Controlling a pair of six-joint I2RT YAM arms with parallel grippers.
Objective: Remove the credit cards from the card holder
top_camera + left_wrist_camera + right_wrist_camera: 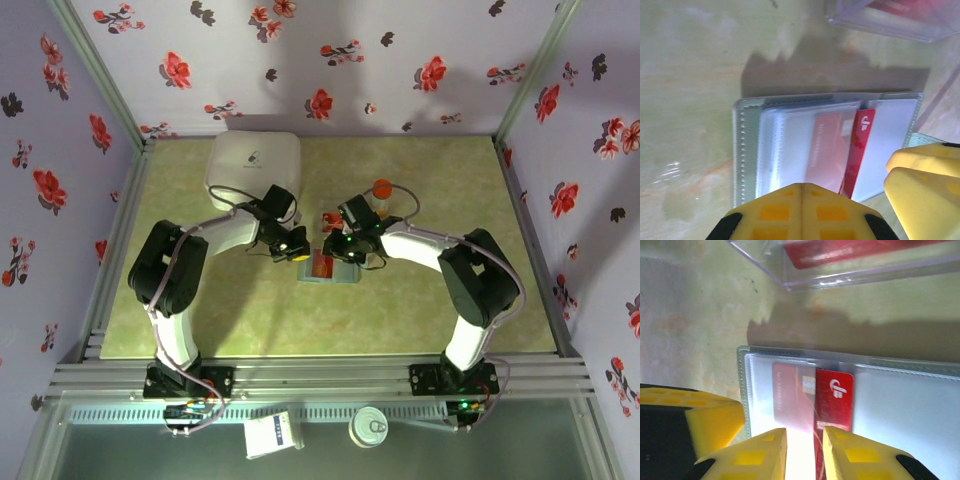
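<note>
The credit cards [834, 399] sit in the clear sleeves of the card holder [905, 405], which lies open and flat near the middle of the counter [450, 320], between the two claws. One bright red card overlaps a paler one that shows through the film. In the right wrist view the red card's long axis runs 12 to 6 o'clock. Its lower end points into the gap of the right claw [804, 440], so the card lies at 12 o'clock from that claw.

Right claw: jaws a narrow gap apart, lined up with the card's end; no pinch on the card is visible.

Left claw [801, 200]: jaws fully closed with nothing between them, tips over the holder's edge. Whether they press on it cannot be told.

From above, the left claw stands at 10 o'clock of the holder and the right claw at 1 o'clock, both at its far edge. The right claw is the one aligned with the card.

Clearances:
- A clear tray [805, 282] with a red card in it lies at 12 o'clock, near the holder.
- A white box [253, 165] at 11 o'clock and an orange-capped bottle [382, 195] at 1 o'clock stand farther off.
- Open counter lies toward 6 o'clock.

Judgement: a pull along the card's axis, toward 6 o'clock in the right wrist view, moves away from the tray.
</note>
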